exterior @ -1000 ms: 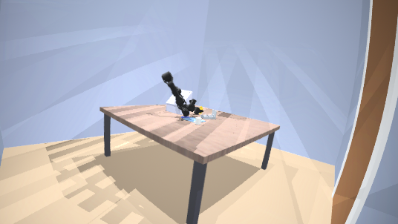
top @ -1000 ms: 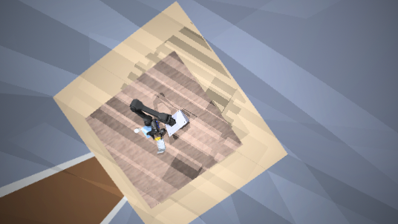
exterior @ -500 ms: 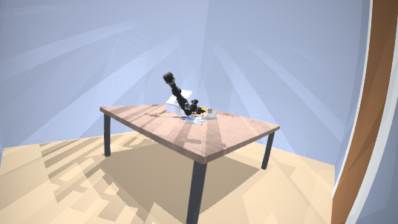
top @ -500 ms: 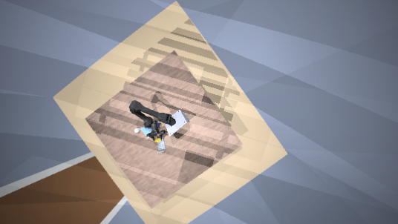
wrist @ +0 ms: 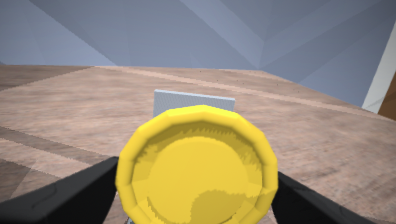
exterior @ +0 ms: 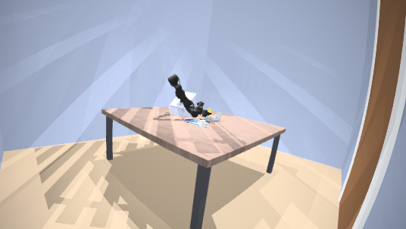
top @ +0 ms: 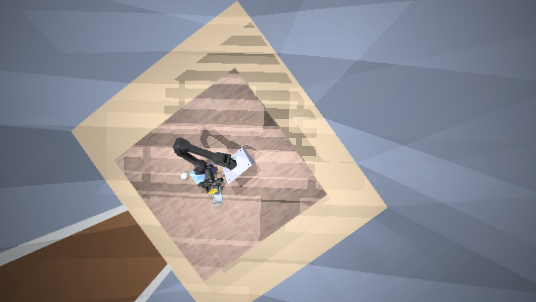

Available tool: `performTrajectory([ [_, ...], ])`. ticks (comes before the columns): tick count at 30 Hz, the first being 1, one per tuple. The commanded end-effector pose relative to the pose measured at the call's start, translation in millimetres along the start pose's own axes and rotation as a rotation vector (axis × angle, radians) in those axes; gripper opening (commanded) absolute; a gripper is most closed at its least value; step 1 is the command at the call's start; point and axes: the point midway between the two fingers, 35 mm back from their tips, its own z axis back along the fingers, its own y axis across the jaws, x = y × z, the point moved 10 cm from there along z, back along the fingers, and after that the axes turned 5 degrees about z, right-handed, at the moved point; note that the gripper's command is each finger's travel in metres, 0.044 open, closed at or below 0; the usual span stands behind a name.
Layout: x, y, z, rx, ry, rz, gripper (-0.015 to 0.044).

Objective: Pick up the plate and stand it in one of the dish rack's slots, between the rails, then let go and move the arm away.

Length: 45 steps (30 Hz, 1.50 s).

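A small white cup (top: 184,176) and a flat light-blue item (exterior: 193,121) are lying near the white box (top: 239,164) on the brown wooden table (exterior: 227,133).

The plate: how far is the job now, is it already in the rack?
Done: the gripper is shut on the yellow plate, which fills the wrist view. In hand: the plate faces the camera, with the grey dish rack behind it on the table. Left: stand it in a slot, release, move away.

Yellow plate (wrist: 196,167), grey rack (wrist: 194,103).
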Motion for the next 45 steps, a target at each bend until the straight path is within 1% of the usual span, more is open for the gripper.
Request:
performTrajectory([
  [1,1,0,-3,0.002,0.000,-0.002,0.0000],
  [5,2,1,-14,0.000,0.000,0.000,0.0000],
  [9,2,1,-15,0.000,0.000,0.000,0.0000],
  [14,-20,3,-19,-0.001,0.000,0.001,0.0000],
  [28,-15,3,-17,0.003,0.006,-0.006,0.0000],
  [43,-16,3,-17,0.002,0.007,-0.003,0.0394],
  [45,-16,3,-17,0.002,0.007,-0.003,0.0400],
])
